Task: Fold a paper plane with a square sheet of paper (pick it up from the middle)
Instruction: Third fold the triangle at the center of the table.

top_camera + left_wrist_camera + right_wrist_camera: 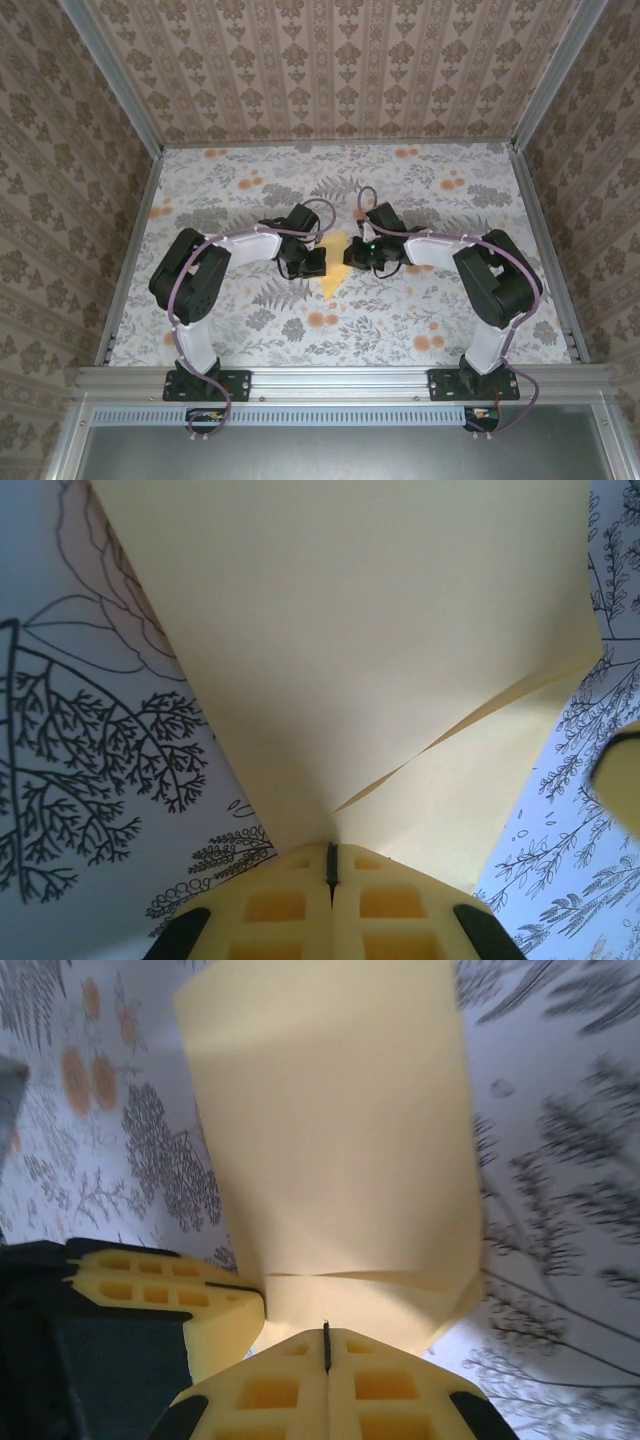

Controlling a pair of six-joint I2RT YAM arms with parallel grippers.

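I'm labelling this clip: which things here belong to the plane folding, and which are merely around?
Belongs to the job: partly folded yellow sheet of paper; left gripper and right gripper, both pinching it.
Just around: floral table cover; patterned walls.

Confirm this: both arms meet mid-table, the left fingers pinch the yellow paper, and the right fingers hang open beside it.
Wrong on one count: the right fingers are not open but shut on the yellow paper, as the right wrist view shows. The rest stands: the left fingers pinch it too.
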